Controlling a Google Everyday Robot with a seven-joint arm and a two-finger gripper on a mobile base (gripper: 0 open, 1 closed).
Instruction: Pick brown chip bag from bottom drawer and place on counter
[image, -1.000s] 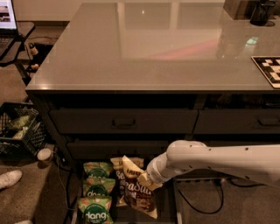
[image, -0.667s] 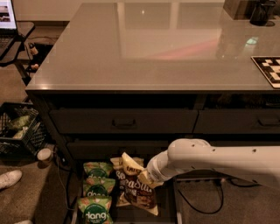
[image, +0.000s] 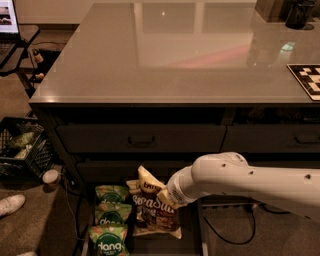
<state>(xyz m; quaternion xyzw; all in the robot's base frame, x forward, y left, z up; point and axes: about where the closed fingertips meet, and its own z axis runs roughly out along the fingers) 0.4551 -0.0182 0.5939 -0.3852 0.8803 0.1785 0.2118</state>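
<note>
The brown chip bag stands tilted in the open bottom drawer, its cream top band raised toward the drawer fronts. My gripper reaches in from the right at the end of the white arm and is shut on the bag's upper right edge; the wrist hides most of the fingers. The bag's lower end still sits low in the drawer. The grey counter spreads above the cabinet.
Three green "dang" bags lie in the drawer left of the brown bag. A checkered board and dark objects sit on the counter's right side. A black crate, a cup and a shoe are on the floor at left.
The brown bag's top has risen and tilted more upright with my gripper on it. The arm has shifted slightly up.
</note>
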